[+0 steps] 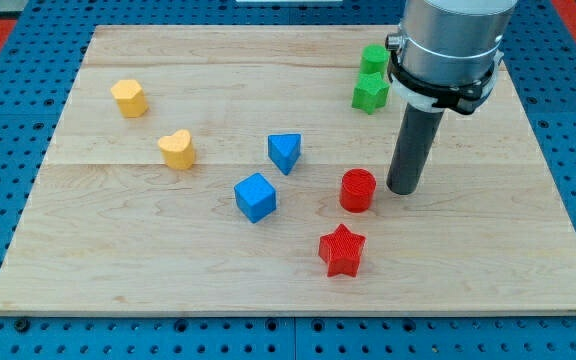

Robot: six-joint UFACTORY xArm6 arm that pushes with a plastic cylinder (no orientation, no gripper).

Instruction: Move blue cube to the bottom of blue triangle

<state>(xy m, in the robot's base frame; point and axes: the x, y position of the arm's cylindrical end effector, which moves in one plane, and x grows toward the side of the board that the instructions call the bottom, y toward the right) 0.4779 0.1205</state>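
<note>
The blue cube (256, 196) sits on the wooden board near the middle. The blue triangle (284, 152) stands just above and to the right of it, a small gap apart. My tip (404, 188) rests on the board at the view's right, just right of the red cylinder (358, 190), close to it or touching. The tip is well to the right of the blue cube.
A red star (342, 250) lies below the red cylinder. A green cylinder (375, 59) and a green star (370, 93) stand at the top right beside the arm. A yellow block (129, 97) and a yellow heart (178, 149) lie at the left.
</note>
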